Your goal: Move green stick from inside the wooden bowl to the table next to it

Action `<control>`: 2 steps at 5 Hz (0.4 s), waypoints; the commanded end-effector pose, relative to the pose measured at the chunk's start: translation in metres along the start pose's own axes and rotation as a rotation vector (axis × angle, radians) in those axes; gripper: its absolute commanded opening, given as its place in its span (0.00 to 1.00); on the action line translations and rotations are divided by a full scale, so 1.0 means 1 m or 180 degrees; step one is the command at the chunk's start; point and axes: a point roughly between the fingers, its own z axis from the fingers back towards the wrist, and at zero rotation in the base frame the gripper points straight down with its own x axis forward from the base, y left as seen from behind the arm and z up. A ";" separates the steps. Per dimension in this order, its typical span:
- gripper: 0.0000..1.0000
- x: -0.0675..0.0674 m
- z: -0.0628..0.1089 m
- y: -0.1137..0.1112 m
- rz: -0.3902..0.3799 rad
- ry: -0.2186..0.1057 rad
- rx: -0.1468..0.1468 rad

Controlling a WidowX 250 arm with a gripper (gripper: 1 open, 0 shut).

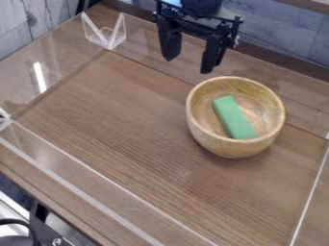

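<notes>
One clear wall edges the table point(115, 125) nearest, bright-edged and easy to trace. Beyond, the green stick point(234, 116) lies inside the wooden bowl point(237, 117), long axis slanting near-right to far-left. Farthest, my hand point(189, 53) hangs wide open and empty, its upper part cut off.

A small see-through stand point(103, 34) shaped like a V sits far back on the left. Behind it, a pale wall point(52, 14) fills the top left corner. Behind the back edge there is a grey, stone-looking wall point(283, 38). Dark wires point(19, 231) curl in the bottom left corner, low down.
</notes>
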 end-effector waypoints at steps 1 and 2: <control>1.00 0.000 -0.018 -0.006 -0.0040 0.0067 -0.0024; 1.00 0.007 -0.028 -0.032 0.0246 0.0050 -0.0094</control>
